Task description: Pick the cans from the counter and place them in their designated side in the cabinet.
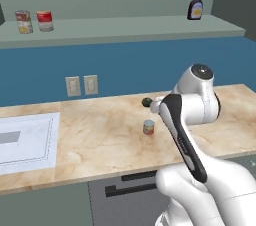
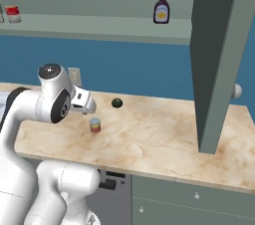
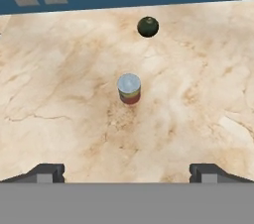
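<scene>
A short can [image 3: 129,89] with a grey band and orange-red label stands upright on the beige marble counter [image 1: 100,140]; it also shows as the can [image 1: 148,127] and the can [image 2: 95,125]. My gripper [image 3: 127,172] hangs above and short of it, open, with nothing between its fingertips [image 3: 47,172]. In the right base view the gripper [image 2: 85,105] sits just up and left of the can. A red-and-white can [image 1: 44,20] stands on the left half of the grey-green cabinet ledge [image 1: 125,27], beside a yellow-and-red can [image 1: 23,21].
A dark green round lump [image 3: 148,26] lies behind the can near the blue wall. A sauce bottle [image 1: 195,4] marks the ledge's right half. An open cabinet door [image 2: 219,59] hangs over the counter's right part. A white panel [image 1: 25,140] lies at far left.
</scene>
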Controlling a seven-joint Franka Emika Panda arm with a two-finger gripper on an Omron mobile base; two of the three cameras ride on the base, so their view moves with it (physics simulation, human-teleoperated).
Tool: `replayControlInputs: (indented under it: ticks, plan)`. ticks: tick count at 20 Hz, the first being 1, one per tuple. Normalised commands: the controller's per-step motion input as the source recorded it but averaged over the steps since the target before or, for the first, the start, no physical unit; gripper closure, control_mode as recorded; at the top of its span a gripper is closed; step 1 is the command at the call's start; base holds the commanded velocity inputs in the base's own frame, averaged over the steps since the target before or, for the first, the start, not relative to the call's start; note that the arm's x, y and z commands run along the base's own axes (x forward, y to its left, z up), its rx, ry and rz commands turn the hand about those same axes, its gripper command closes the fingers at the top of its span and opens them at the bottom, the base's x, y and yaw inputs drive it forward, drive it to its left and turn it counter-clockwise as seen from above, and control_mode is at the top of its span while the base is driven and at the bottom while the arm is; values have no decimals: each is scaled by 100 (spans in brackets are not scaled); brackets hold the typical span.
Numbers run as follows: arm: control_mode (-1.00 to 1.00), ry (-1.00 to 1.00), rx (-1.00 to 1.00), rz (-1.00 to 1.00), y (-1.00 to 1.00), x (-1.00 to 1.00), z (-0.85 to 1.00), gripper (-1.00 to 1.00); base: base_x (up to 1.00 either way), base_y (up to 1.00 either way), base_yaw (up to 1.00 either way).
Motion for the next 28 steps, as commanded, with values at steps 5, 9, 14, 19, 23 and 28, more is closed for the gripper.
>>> replayControlInputs:
  ticks: [5, 9, 14, 19, 23, 28]
  plan:
    - [-100, 0, 0, 0, 0, 14, -14, -100, 0, 0, 0]
    - [-100, 0, 0, 0, 0, 15, -17, -100, 0, 0, 0]
    - [-100, 0, 0, 0, 0, 14, -19, -100, 0, 0, 0]
    - [-100, 0, 0, 0, 0, 14, -21, -100, 0, 0, 0]
    - [-100, 0, 0, 0, 0, 14, -22, -100, 0, 0, 0]
    - [-100, 0, 0, 0, 0, 14, -23, -100, 0, 0, 0]
